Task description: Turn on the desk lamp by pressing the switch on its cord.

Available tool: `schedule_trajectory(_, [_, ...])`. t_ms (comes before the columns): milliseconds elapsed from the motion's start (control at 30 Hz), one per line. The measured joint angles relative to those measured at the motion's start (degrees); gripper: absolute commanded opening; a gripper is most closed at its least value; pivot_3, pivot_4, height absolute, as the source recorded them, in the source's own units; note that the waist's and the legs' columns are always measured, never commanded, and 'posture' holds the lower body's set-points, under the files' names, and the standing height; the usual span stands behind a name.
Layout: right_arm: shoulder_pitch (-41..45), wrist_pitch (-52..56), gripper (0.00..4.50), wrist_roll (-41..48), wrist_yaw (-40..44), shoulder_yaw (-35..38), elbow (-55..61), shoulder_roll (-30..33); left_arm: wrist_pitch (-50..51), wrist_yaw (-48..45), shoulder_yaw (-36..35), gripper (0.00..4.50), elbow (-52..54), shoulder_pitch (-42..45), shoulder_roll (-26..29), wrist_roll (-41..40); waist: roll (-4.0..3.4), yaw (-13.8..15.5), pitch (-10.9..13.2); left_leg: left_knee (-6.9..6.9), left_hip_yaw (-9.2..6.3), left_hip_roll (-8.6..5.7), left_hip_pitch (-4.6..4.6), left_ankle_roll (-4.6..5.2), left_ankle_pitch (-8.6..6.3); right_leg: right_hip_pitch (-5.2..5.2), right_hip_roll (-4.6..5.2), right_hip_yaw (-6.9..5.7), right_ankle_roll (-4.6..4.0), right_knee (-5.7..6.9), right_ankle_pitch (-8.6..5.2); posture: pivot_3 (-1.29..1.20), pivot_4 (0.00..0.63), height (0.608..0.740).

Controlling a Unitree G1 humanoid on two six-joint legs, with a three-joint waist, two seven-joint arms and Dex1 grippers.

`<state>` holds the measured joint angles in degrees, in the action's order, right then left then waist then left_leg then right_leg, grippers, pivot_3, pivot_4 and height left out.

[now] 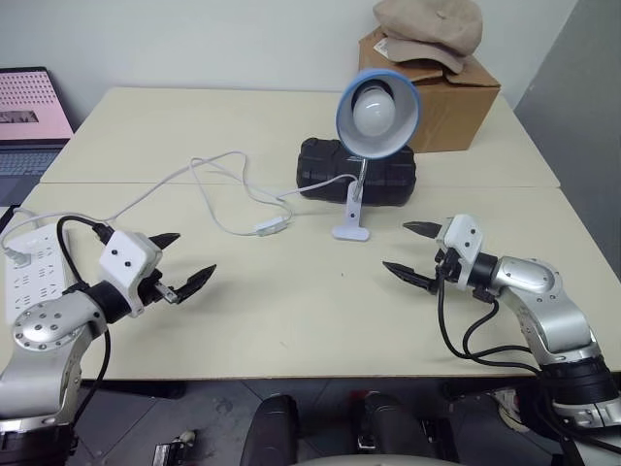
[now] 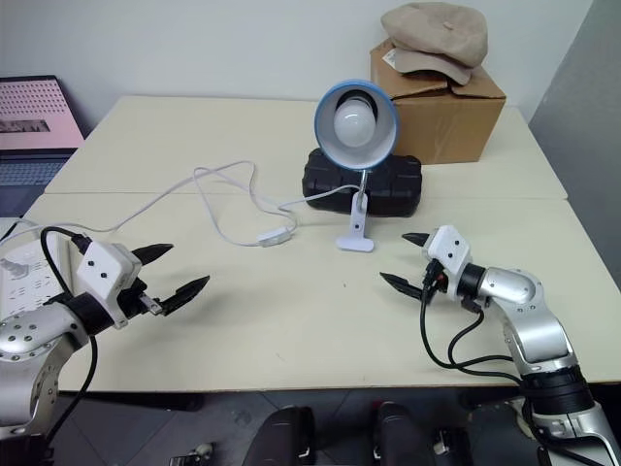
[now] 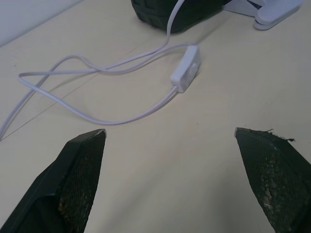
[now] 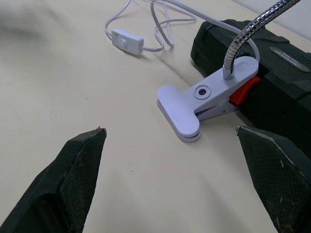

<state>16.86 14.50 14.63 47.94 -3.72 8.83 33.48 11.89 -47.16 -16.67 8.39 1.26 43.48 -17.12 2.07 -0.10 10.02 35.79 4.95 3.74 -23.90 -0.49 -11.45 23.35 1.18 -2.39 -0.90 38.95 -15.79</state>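
Centrally, the desk lamp (image 1: 377,109) is standing on the table (image 1: 291,320), its shade facing the robot, its clip base (image 4: 201,99) touching a black case (image 1: 359,170) behind it. Beyond the case, a cardboard box (image 1: 456,97) is carrying a cap (image 1: 430,29); whether anything is inside cannot be told. Left of the lamp's base, the switch (image 1: 272,228) is lying flat, its long axis angling toward the base, the cord (image 1: 209,184) looping farther left toward a power strip (image 1: 34,277). Nothing is lying between switch and grippers. The left gripper (image 1: 184,262) and right gripper (image 1: 412,250) are both gaping wide, holding nothing.

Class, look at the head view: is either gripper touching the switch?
No: the switch lies on the table, apart from both open grippers.
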Motion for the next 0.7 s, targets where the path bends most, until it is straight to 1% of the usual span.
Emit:
schedule_trajectory(100, [0.27,3.31,4.50,0.06,-1.24,-0.33,2.94,-0.31,-1.63,-2.91,3.94,4.40,-4.54,4.68,0.19,1.03,0.00,0.05,0.00,0.01,0.01,-0.02,0.00,0.00,0.00,0.00,0.00,0.00,0.01,0.00,0.01,0.00,0.150,0.740])
schedule_trajectory(233, [0.30,8.96,4.50,0.08,-3.36,-0.81,6.89,-0.29,-4.71,-3.91,8.07,4.40,-12.32,11.43,-0.14,3.72,0.00,0.09,0.00,0.02,0.02,-0.03,-0.02,0.01,0.00,-0.01,0.00,0.01,0.02,-0.01,0.01,0.00,0.150,0.740])
schedule_trajectory(300, [0.04,12.66,4.50,0.45,-4.70,-0.97,9.42,-0.76,-6.81,-4.22,10.70,4.40,-19.42,17.53,-1.90,5.75,0.01,0.22,-0.01,0.05,-0.06,-0.03,-0.08,0.01,0.01,0.00,-0.02,-0.09,0.02,0.00,0.01,0.00,0.150,0.740])
schedule_trajectory(567, [-0.44,22.14,4.50,2.37,-8.77,-1.99,17.37,-1.70,-12.49,-9.74,18.01,4.40,-43.73,34.02,-7.19,9.97,0.04,0.12,0.00,0.17,-0.06,-0.06,-0.16,0.02,0.01,0.01,-0.05,-0.09,0.06,0.00,0.03,0.00,0.150,0.740])
schedule_trajectory(700, [-0.43,24.89,4.50,2.53,-10.06,-2.04,19.79,-1.89,-14.06,-12.55,19.05,4.40,-51.62,38.76,-8.00,11.02,0.04,-0.09,0.00,0.17,-0.06,-0.04,-0.17,0.02,0.01,0.03,-0.09,-0.10,0.06,0.01,0.02,0.00,0.150,0.740])
